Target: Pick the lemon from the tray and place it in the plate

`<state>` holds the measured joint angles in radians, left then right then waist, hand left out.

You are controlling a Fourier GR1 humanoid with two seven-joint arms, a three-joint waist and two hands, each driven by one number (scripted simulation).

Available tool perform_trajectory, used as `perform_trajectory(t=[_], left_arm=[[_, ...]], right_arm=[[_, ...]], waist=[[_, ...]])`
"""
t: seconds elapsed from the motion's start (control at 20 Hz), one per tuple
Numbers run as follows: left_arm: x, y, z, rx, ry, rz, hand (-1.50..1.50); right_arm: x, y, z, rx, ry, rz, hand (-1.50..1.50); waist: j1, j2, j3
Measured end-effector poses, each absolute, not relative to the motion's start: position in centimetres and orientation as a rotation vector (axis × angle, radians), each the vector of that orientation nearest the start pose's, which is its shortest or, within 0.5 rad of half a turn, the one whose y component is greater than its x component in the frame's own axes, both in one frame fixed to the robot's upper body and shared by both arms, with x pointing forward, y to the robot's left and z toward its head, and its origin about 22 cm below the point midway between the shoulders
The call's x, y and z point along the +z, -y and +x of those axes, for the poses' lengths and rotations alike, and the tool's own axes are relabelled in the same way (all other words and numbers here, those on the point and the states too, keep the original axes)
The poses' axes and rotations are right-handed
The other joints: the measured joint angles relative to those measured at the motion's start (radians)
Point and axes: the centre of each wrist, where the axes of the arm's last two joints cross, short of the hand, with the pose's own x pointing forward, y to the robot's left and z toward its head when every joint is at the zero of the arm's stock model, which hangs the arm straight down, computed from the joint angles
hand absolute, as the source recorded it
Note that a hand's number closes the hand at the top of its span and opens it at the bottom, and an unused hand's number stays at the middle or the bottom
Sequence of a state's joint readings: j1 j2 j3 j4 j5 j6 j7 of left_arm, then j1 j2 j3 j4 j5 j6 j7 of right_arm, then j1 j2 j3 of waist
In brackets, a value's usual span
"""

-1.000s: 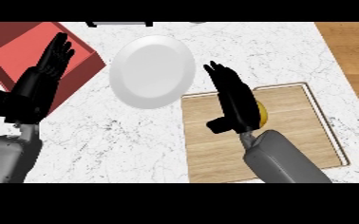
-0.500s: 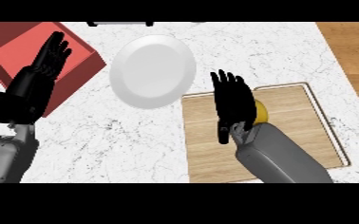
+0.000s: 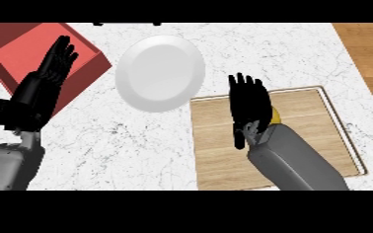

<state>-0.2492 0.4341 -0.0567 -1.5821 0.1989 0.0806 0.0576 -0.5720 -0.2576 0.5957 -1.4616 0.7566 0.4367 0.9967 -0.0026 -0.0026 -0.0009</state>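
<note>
Look at the lemon (image 3: 277,116): only a thin yellow sliver of it shows, peeking out at the right edge of your right hand (image 3: 249,106), so you cannot judge its shape. It sits on the wooden tray (image 3: 320,128), in the upper middle part of the board, and the hand and grey forearm cover nearly all of it. Your right hand is above the lemon with its fingers (image 3: 244,86) straight and close together, pointing toward the far side of the counter, thumb hanging down at the lower left; the fingers are not curled round anything, and you cannot tell whether the palm touches the fruit. The white plate (image 3: 160,71) lies on the marble counter (image 3: 124,148), just beyond the tray's upper left corner, and nothing is on it. Your left hand (image 3: 40,94) rests at the left edge, fingers up and slightly fanned, holding nothing, in front of the red box (image 3: 22,49) that sits at an angle in the counter's far left corner.
</note>
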Motion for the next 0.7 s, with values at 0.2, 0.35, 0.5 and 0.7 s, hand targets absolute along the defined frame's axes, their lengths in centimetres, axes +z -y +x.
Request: perform_trajectory(t=[0.2, 0.35, 0.5, 0.7], left_arm=[[10.2, -28.4, 29.5, -0.228, 1.750, 0.143, 0.00], [10.2, -28.2, 29.4, -0.233, 1.748, 0.143, 0.00], [10.2, -28.4, 29.8, -0.228, 1.746, 0.142, 0.00], [10.0, -28.6, 30.1, -0.229, 1.740, 0.150, 0.00]], right_arm=[[8.6, 10.9, 31.1, 1.309, 0.745, -1.066, -1.50], [7.7, 11.6, 31.2, 1.311, 0.689, -1.084, -1.50], [7.0, 12.5, 31.3, 1.309, 0.650, -1.091, -1.50], [5.6, 13.7, 31.6, 1.304, 0.591, -1.095, -1.50]], waist=[[0.002, 0.001, 0.000], [0.002, 0.001, 0.000], [0.001, 0.001, 0.001], [0.002, 0.003, 0.001]])
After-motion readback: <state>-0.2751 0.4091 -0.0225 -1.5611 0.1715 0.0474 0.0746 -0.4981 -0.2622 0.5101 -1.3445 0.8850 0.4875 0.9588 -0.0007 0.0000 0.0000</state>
